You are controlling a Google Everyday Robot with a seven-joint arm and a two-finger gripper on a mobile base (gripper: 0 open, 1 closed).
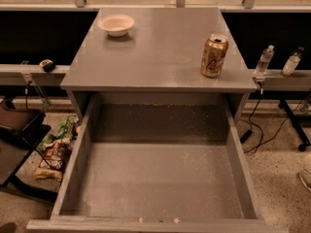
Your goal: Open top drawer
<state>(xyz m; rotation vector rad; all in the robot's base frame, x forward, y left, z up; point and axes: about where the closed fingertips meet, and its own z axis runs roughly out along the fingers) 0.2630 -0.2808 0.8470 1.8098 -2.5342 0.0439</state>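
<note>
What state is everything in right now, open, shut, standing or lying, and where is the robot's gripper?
Top drawer: pulled wide open, nothing inside.
Bowl: upright on the cabinet top.
Can: upright near the top's right edge.
Two bottles: upright on the right ledge.
Snack bags: lying on the floor, left.
Gripper: not in view.

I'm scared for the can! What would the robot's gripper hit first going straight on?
Cannot tell: the gripper is out of view, so its heading is unknown. The can stands on the cabinet top, behind the open top drawer.
</note>
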